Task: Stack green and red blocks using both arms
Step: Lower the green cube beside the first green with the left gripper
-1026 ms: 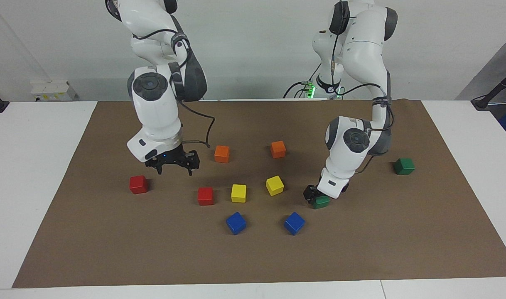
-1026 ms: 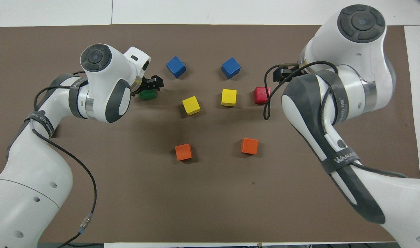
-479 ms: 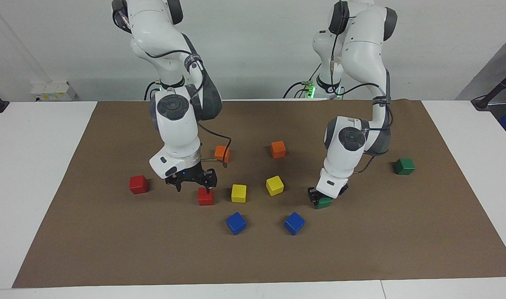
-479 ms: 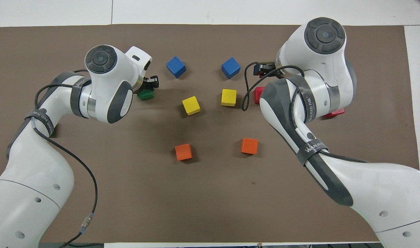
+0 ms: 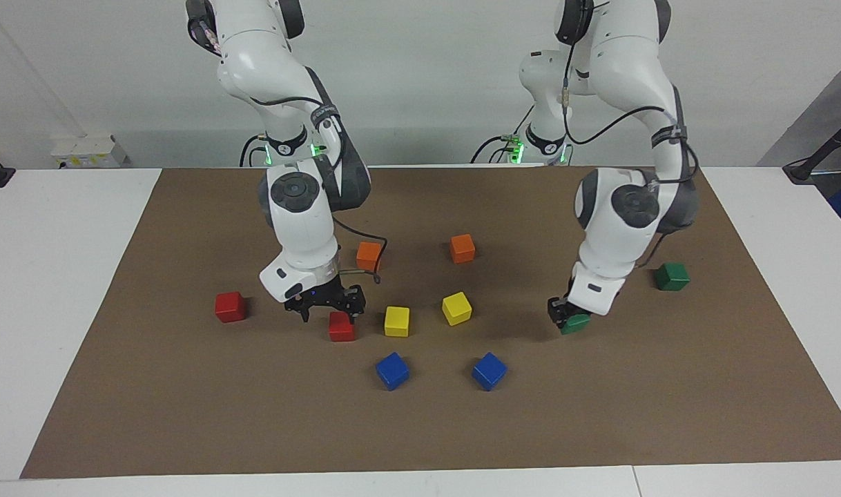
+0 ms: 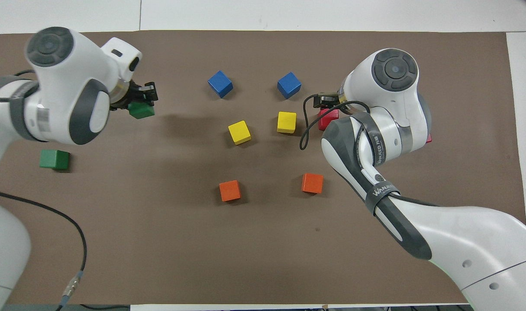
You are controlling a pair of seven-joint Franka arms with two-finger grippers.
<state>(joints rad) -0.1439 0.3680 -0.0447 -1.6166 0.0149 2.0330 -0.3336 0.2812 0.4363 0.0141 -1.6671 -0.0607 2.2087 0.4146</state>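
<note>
Left gripper (image 5: 563, 319) (image 6: 137, 100): clamped on a small dark green matte cube (image 5: 574, 323) (image 6: 141, 109). A second ago this cube sat on the brown mat (image 5: 420, 428) (image 6: 159, 242) with the fingers spread around it; now it is raised clear of the mat and carried toward the left arm's end of the table, its shadow lying apart from it.

Right gripper (image 5: 328, 306) (image 6: 328, 105): jaws wide, holding nothing. A second ago it hung higher, between the two red cubes; now it has come down to a small bright red matte cube (image 5: 342, 326) (image 6: 328, 119), fingertips near the cube's top. Cannot tell whether they touch it.

Around the left gripper: the second dark green cube (image 5: 671, 276) (image 6: 54, 159) rests on the mat nearer to the robots and toward the left arm's end, with open mat between it and the gripper.

Around the right gripper: the second bright red cube (image 5: 229, 306) lies toward the right arm's end, mostly hidden under the arm in the overhead view. A yellow cube (image 5: 396, 321) (image 6: 286, 122) sits just beside the red one under the gripper; an orange cube (image 5: 369, 255) (image 6: 312, 183) lies nearer to the robots. The other yellow cube (image 5: 456, 308) (image 6: 239, 132), other orange cube (image 5: 462, 248) (image 6: 229, 190) and two blue cubes (image 5: 392, 370) (image 6: 288, 84) lie about mid-mat.
</note>
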